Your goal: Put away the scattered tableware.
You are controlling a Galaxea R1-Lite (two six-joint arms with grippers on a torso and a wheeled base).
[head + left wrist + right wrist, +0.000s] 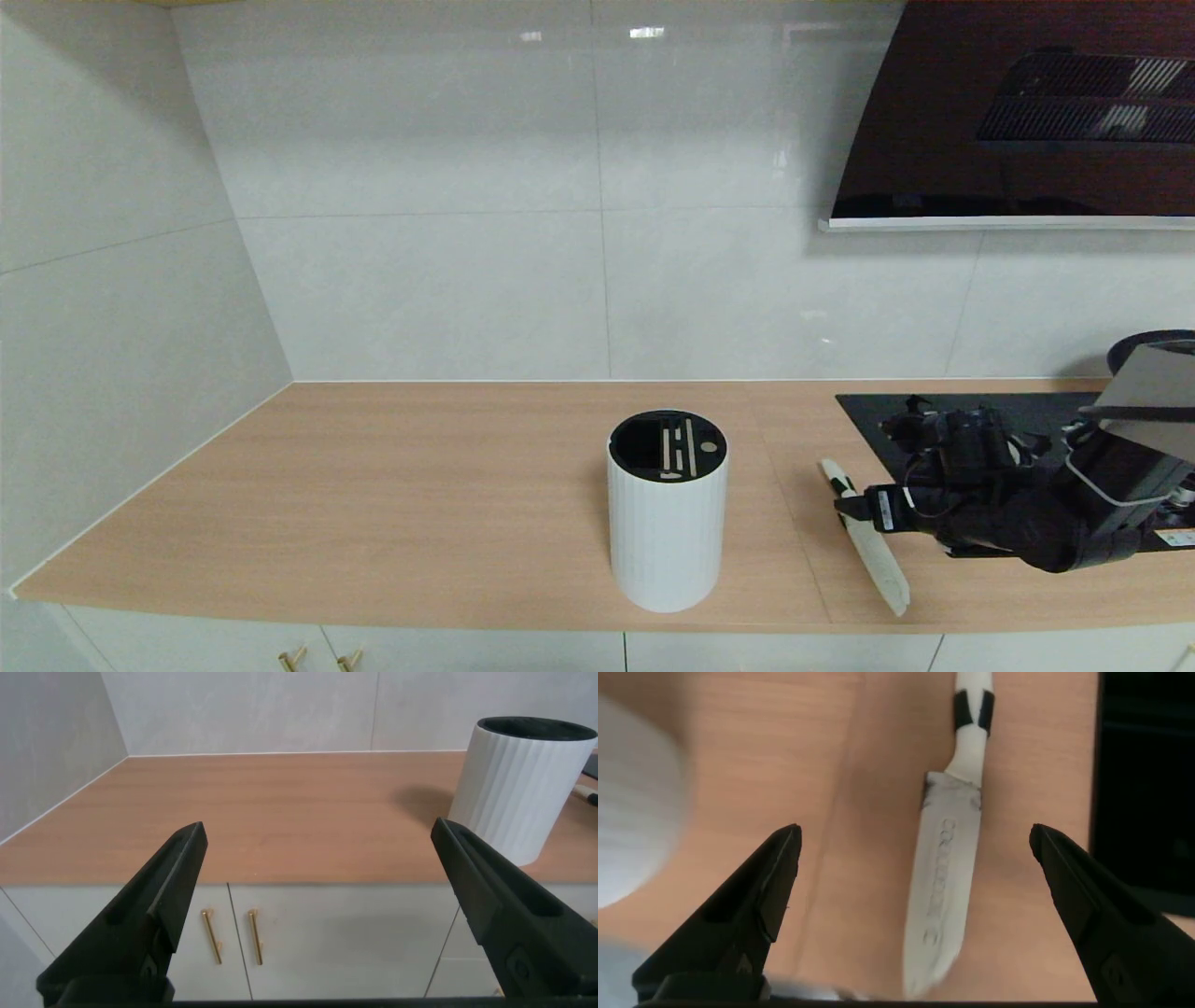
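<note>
Left wrist view: the left end effector (318, 831) hangs wide open off the front edge of the wooden table (280, 803), above cabinet doors with two brass handles (210, 938). A white ribbed holder (667, 523) stands upright near the table's middle, its black top slotted. To its right a white knife (882, 565) lies flat near the front edge, just beside the black cooktop (896, 411). The right end effector (851, 509) hovers over the knife near where handle meets blade. Its fingers are spread wide — one on each side, neither touching it.
</note>
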